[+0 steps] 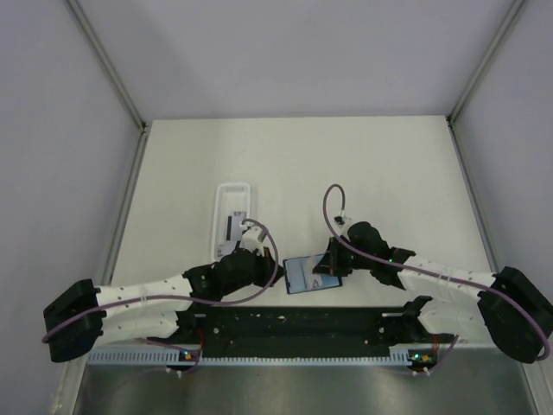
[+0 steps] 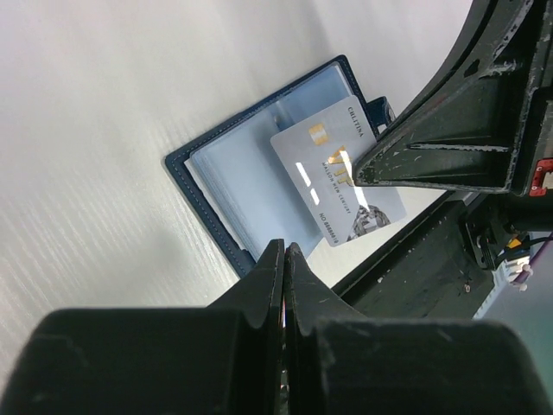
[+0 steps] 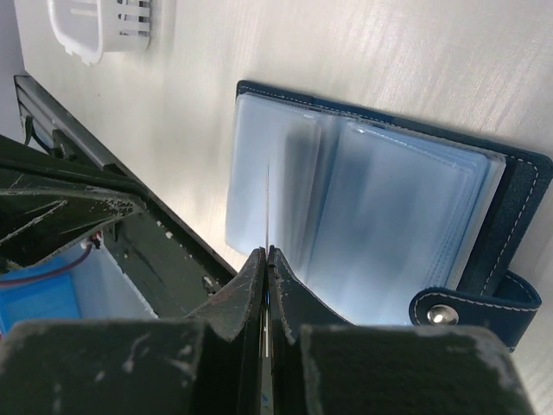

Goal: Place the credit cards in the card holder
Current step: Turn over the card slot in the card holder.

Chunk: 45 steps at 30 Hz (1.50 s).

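card holder (image 2: 233,173): open flat, pale blue sleeves up, on the table at the near edge, centre.
credit card (image 2: 333,177): grey, pinched by one edge in right gripper (image 3: 264,252), over the open holder.
left gripper (image 2: 284,249): clenched, nothing in it, just left of the holder.
white tray (image 1: 233,206): farther back, left of the holder.

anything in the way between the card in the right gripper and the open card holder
Nothing visible does. The right gripper holds the credit card over the open card holder, which has nothing else on it. The left gripper is shut, off to one side.
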### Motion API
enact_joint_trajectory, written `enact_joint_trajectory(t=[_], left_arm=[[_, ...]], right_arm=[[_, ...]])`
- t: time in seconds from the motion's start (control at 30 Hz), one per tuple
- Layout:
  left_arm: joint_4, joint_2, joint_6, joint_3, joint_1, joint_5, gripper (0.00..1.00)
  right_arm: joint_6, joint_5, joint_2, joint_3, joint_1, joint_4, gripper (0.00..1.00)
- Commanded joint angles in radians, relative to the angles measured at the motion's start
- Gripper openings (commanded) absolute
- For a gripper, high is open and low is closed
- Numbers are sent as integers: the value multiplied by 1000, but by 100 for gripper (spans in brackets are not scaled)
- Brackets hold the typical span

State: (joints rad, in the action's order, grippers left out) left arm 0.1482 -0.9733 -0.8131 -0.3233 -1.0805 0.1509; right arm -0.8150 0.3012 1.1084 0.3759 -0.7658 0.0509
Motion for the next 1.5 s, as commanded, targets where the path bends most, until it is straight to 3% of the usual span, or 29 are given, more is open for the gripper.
enact_joint_trajectory(t=[0.0,0.5,1.0,1.47], left_arm=[[28,-18,-3,9,5,18,0],[85,-212,-51,6,7,36,0],[111,-283,-35,-33,14,22,0],[114,-306,-28,-43,27,10,0]], right_arm=[[-3,-5,44,38,-9,72,0],[37,-11,-2,104,19,-49,0],[80,-11,-27,97,68,-132,0],[77,23,-71,-5,118,-24,0]])
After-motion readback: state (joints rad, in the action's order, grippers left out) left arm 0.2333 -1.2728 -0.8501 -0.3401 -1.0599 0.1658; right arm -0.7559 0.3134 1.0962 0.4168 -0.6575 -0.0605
